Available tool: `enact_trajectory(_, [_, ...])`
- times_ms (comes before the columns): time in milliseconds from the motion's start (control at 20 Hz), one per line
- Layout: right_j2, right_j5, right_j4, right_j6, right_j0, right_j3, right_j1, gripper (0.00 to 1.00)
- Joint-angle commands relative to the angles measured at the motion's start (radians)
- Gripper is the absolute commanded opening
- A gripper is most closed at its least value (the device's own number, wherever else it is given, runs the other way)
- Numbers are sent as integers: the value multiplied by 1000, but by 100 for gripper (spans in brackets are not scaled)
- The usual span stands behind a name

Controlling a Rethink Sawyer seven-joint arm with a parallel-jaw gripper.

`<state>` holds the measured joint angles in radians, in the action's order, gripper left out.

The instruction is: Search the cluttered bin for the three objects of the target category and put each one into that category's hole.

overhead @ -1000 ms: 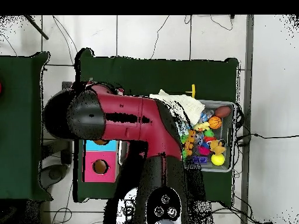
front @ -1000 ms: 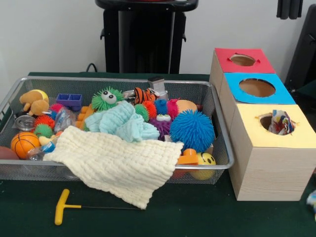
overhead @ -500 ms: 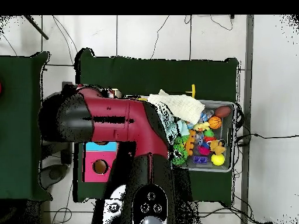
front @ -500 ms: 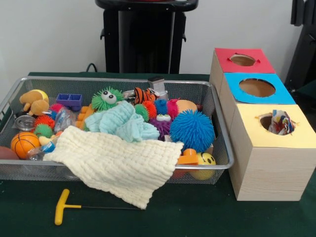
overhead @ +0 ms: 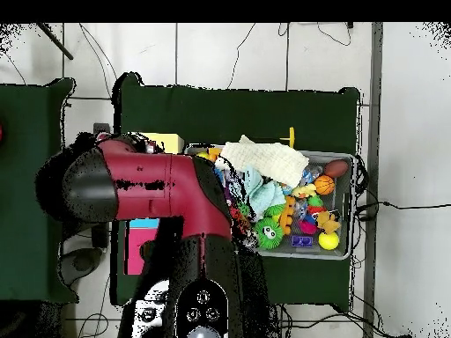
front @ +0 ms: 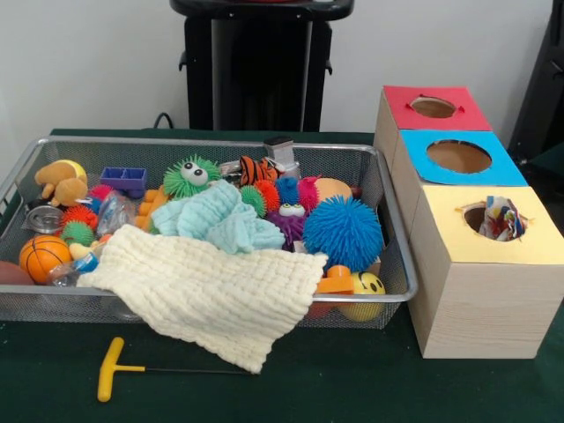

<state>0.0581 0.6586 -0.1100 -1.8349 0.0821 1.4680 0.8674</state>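
1. Wire bin (front: pixel 392 231) stands on the green table (front: pixel 352 388), crowded with toys.
2. Cream cloth (front: pixel 211 295) drapes over the bin's front rim; a pale blue cloth (front: pixel 220 220) lies bunched at mid-bin.
3. Large blue spiky ball (front: pixel 344 231) sits toward the bin's right end, a yellow smiley ball (front: pixel 366 291) at its front right corner, a small basketball (front: pixel 42 256) at its left end.
4. Three boxes stand in a row just beside the bin's right end: red box (front: pixel 434 110), blue box (front: pixel 458 157), yellow box (front: pixel 489 264). A multicoloured item (front: pixel 502 218) protrudes from the yellow box's hole.
5. Yellow-handled tool (front: pixel 119 368) lies on the table before the bin.
6. Arm (overhead: pixel 158 185) covers the boxes in the overhead view; gripper not seen, state cannot be told.
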Motion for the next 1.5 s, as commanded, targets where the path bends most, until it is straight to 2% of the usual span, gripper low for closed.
enact_trajectory(50, [-22, -14, -7, -146, -29, 132, -14, 0])
enact_trajectory(550, [-121, -61, 14, 38, -167, 187, -14, 0])
enact_trajectory(750, [-156, -45, 30, 89, -220, 191, -6, 0])
enact_trajectory(1150, [-218, -61, 74, 146, -311, 229, 13, 0])
enact_trajectory(1500, [-248, -64, 111, 131, -346, 254, 33, 0])
